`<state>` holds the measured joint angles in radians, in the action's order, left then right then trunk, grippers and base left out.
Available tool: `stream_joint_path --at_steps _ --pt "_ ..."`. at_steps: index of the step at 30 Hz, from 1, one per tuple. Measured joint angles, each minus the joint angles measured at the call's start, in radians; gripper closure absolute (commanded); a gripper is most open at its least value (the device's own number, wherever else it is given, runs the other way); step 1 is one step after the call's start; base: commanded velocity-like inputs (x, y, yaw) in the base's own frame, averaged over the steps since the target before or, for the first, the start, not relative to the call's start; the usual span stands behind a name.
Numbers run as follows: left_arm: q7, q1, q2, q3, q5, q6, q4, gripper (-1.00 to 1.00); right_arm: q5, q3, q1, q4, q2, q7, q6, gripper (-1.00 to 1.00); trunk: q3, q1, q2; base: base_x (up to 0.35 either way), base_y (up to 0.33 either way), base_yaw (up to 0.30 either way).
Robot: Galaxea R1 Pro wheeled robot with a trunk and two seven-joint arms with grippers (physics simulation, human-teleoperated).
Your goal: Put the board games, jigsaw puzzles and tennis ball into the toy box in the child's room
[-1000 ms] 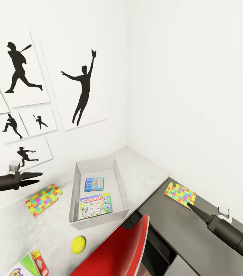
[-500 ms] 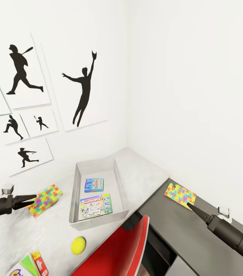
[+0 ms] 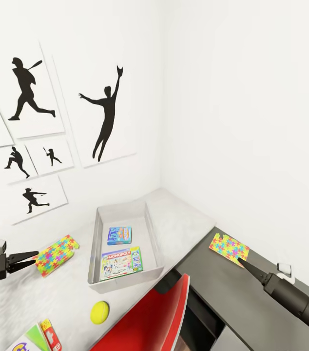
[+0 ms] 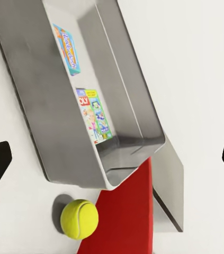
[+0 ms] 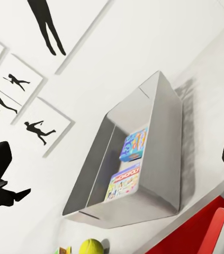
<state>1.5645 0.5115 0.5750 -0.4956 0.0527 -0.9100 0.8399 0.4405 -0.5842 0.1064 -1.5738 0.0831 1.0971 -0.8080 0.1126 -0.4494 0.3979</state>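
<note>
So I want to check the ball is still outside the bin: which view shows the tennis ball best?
The left wrist view: the tennis ball shows whole and large, on the table beside the toy box, outside it. The head view shows it small, in front of the box. The right wrist view cuts it at the frame edge.

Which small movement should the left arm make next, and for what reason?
Probably none yet: hold the left arm still and its gripper open while the body moves, as it is not yet at the small multicoloured mosaic puzzle square lying on the light-grey table. Its fingertips are up in the air away from the puzzle, the fingers are spread, and this puzzle is not yet in the grey rectangular toy box beside it.
</note>
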Motion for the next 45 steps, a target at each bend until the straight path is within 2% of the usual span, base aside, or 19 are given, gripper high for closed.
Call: stream_joint_path --at_steps 14,45 --pt "0.000 -0.002 -0.003 -0.005 0.000 0.002 0.001 -1.00 0.000 0.000 0.000 0.000 0.000 0.000 -0.001 -1.00 -0.015 0.000 0.000 -0.089 0.000 -0.095" --pt "0.000 -0.002 -0.009 -0.003 0.000 0.003 0.002 -1.00 -0.005 0.000 0.000 0.001 -0.001 -0.006 0.002 -1.00 -0.016 0.000 0.000 -0.055 0.000 -0.003"
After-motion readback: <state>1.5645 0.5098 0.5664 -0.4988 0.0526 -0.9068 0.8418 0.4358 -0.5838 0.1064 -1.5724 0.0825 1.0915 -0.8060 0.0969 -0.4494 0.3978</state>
